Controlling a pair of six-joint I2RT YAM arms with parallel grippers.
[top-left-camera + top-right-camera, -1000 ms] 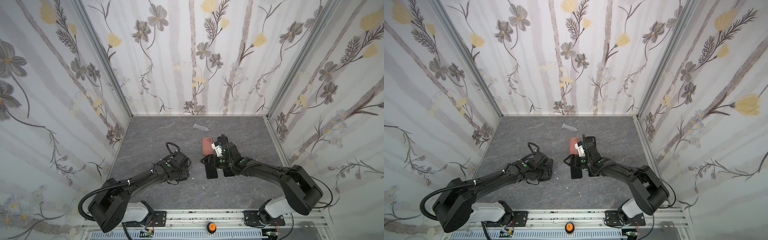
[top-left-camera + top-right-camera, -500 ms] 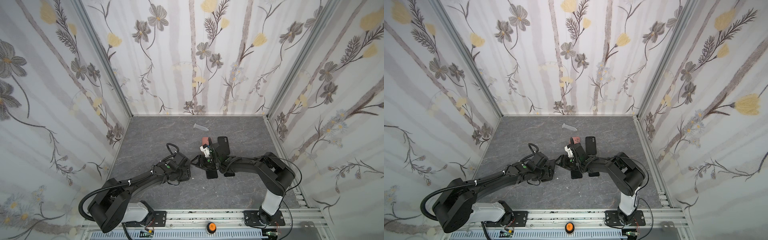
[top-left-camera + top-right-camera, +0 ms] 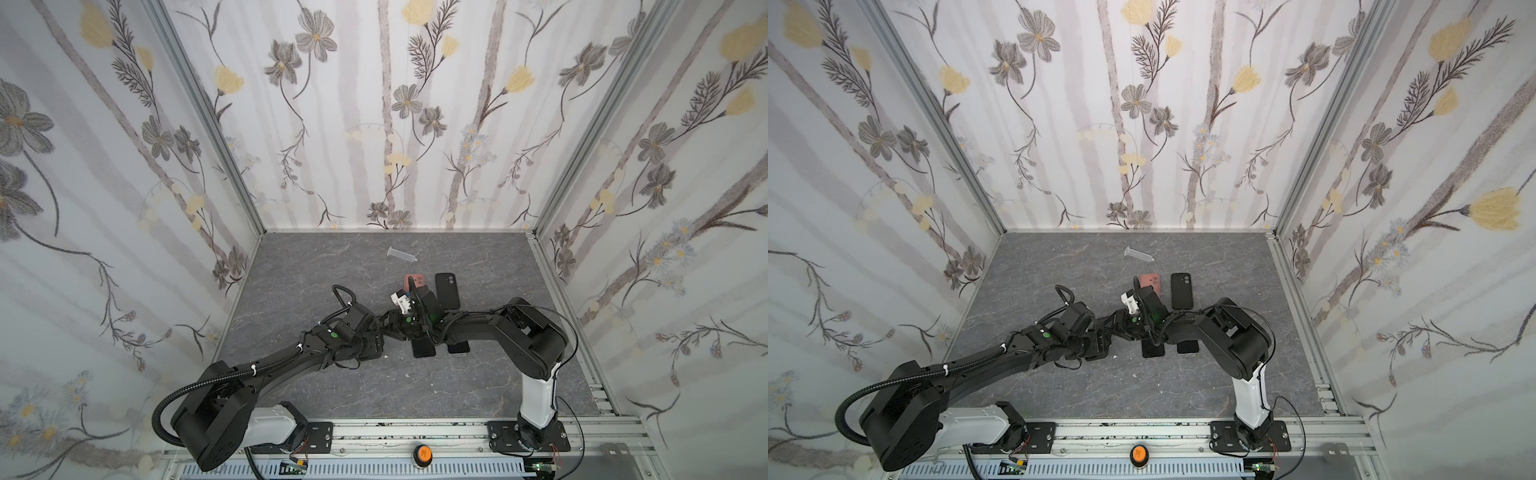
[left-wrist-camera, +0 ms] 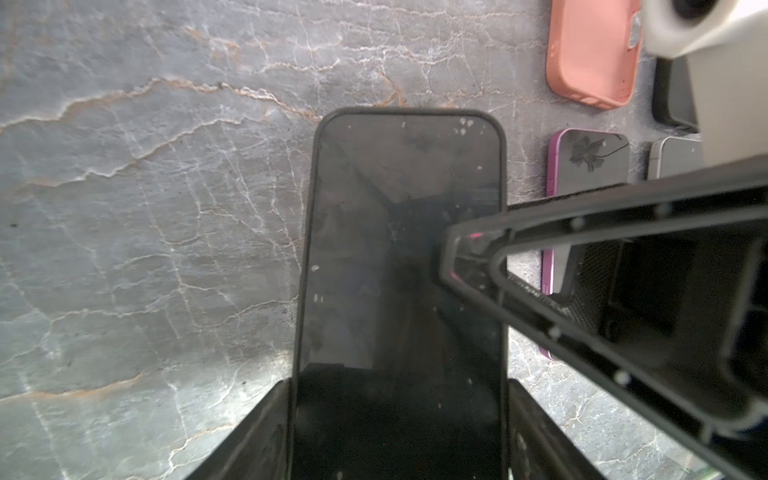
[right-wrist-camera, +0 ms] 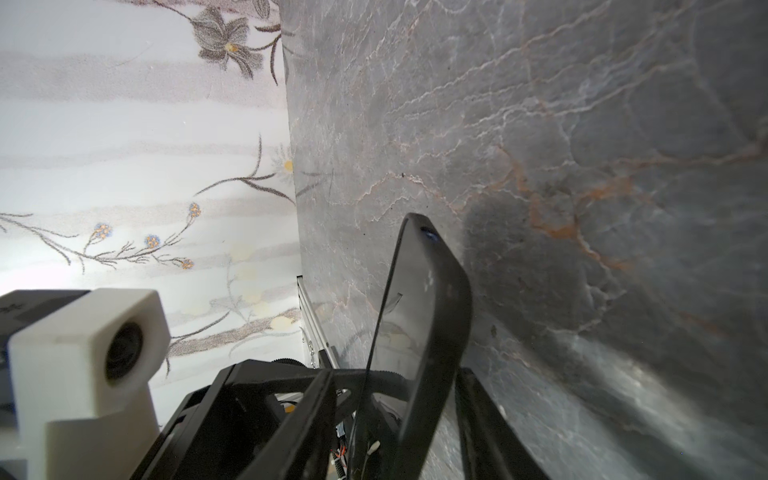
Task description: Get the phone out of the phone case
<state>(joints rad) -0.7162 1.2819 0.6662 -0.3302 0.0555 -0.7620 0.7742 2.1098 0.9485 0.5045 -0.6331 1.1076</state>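
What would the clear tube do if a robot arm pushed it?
The tube lies on its side on the flat table, so it would probably roll. It looks like thin clear plastic, so likely light and easy to flick away. One end seems wider, so it may curve.

We find both top views bright and evenly lit from overhead; the pale walls (image 3: 395, 124) show no burnt-out patches. Shadows on the grey table (image 3: 374, 386) are soft and short, gathered under the arms. The upright frame posts bow slightly toward the picture edges.

In the left wrist view the table veining is sharp at centre and softens at the corners. The phone (image 4: 399, 249) screen carries dim reflections and white specks.

In the right wrist view we note white glare on the wall, a sheen across the table and a soft dark shadow beside the phone. The white camera housing (image 5: 83, 353), close to the lens, is out of focus.
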